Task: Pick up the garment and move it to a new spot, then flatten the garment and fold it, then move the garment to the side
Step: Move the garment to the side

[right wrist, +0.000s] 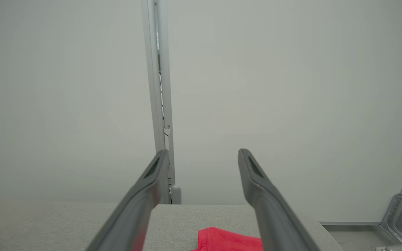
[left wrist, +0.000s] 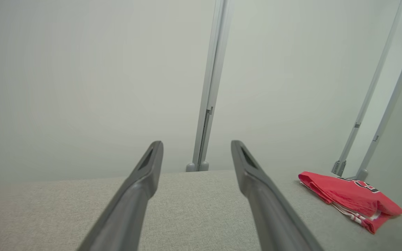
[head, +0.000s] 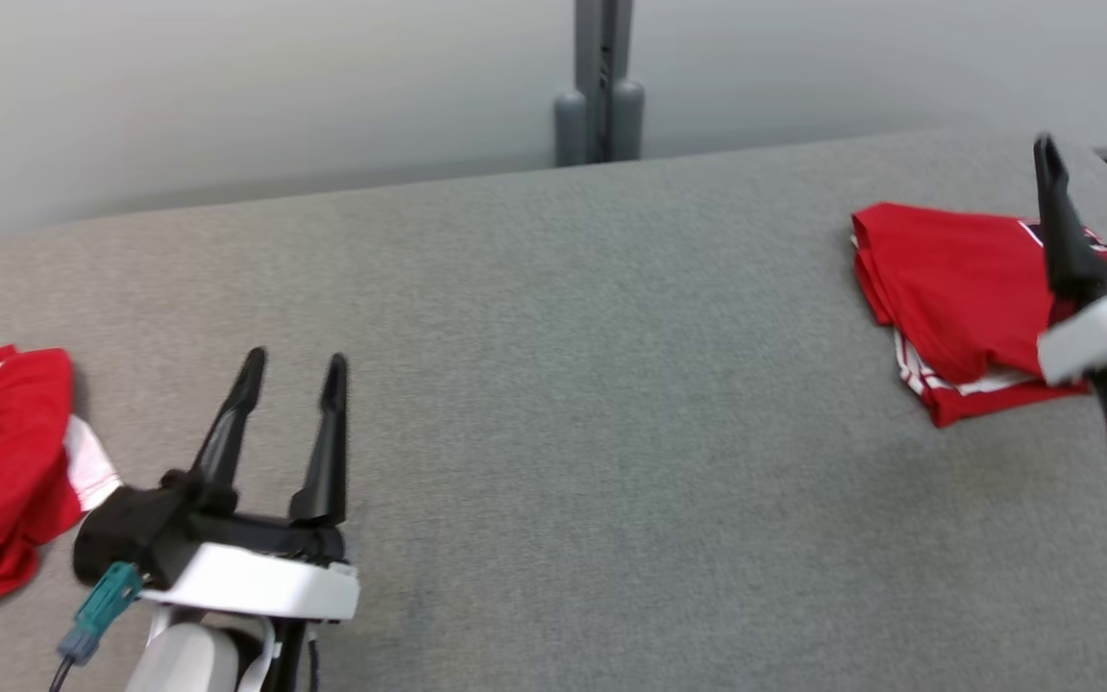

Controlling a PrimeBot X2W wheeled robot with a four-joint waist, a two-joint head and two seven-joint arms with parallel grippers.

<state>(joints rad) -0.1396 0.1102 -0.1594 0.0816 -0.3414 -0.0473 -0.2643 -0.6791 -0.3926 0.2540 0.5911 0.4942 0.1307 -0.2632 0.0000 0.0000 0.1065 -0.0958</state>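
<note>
Head view downward, wrist views low, level, sharing folded garment (head: 957,298)

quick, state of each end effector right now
left end effector: open, holding nothing
right end effector: open, holding nothing

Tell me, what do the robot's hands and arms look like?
The left gripper and right gripper each have two long, slim black fingers tapering to narrow tips, on a black base. Behind each sits a glossy white wrist shell. The left forearm is pale and rounded, with a teal plug and dark cable beside it.
</note>
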